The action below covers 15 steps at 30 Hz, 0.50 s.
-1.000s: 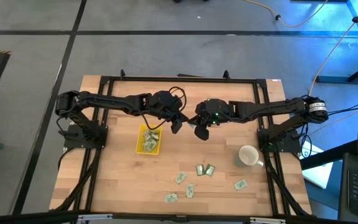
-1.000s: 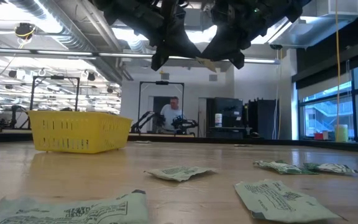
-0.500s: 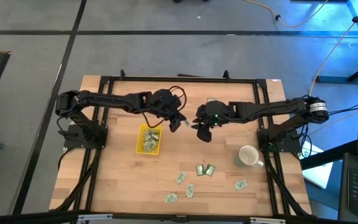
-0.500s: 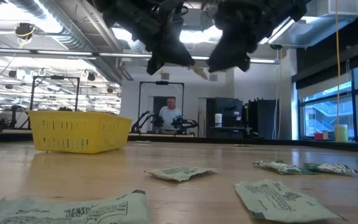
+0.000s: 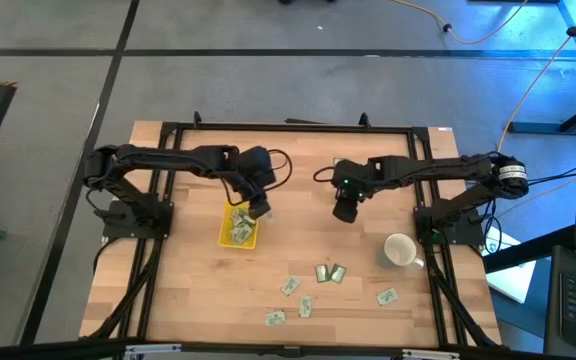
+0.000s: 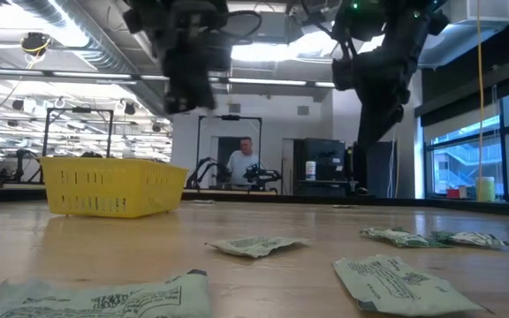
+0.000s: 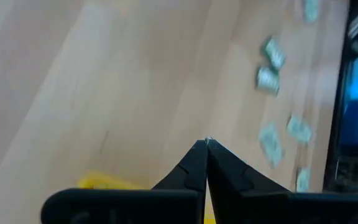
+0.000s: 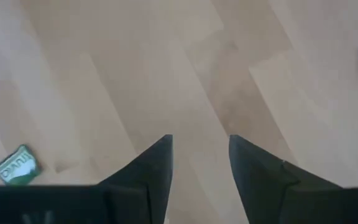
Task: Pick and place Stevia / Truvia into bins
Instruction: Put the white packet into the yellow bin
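The yellow tray (image 5: 238, 226) stands left of the table's middle with several Stevia sachets lying in it. More pale green sachets (image 5: 328, 272) lie flat and scattered on the wood toward the near edge, and show in the low view (image 6: 256, 246). My left gripper (image 5: 259, 209) hangs shut above the tray's far right corner, pointing steeply down; its wrist view shows the tips (image 7: 206, 144) together over the tray's rim (image 7: 98, 182). My right gripper (image 5: 345, 212) hangs open over bare wood right of the middle, nothing between its fingers (image 8: 199, 146). My left gripper's fingers are shut with only a pale speck (image 7: 209, 141) at their tips. Whether they hold a sachet I cannot tell.
A white mug (image 5: 400, 250) stands near the right edge. A black frame (image 5: 288, 127) runs around the tabletop. One sachet (image 8: 17, 167) lies close to my right gripper. Bare wood lies between the tray and the mug.
Both grippers have drawn apart from the table's middle and tipped downward. The left has gone toward the left edge, over the tray; the right toward the right edge. A pale scrap seen between them in the low view no longer shows.
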Each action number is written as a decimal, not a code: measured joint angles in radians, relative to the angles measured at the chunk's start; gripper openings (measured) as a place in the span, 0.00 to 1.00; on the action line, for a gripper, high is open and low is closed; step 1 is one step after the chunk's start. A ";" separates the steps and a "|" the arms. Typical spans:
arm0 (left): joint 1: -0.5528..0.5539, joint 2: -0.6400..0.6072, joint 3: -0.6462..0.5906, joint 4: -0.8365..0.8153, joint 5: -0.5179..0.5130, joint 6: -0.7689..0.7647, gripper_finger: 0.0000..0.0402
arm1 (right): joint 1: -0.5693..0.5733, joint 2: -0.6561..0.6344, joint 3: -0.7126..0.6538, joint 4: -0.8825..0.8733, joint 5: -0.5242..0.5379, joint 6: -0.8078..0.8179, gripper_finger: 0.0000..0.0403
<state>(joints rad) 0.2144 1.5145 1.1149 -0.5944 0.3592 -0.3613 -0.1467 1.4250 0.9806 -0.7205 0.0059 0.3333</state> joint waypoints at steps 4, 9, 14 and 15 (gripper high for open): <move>0.000 -0.040 0.000 -0.162 0.002 0.000 0.01 | -0.005 0.000 0.000 0.003 0.000 0.001 0.40; -0.013 -0.074 0.000 -0.334 -0.040 -0.002 0.01 | -0.004 0.000 0.000 0.031 0.000 0.001 0.40; -0.035 -0.071 0.000 -0.387 -0.121 0.080 0.01 | -0.005 0.000 0.000 0.052 0.000 0.001 0.40; -0.040 -0.067 0.000 -0.384 -0.122 0.112 0.01 | -0.004 0.000 0.000 0.054 0.000 0.001 0.40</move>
<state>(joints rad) 0.1749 1.4474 1.1149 -0.9780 0.2373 -0.2492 -0.1511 1.4252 0.9806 -0.6666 0.0063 0.3343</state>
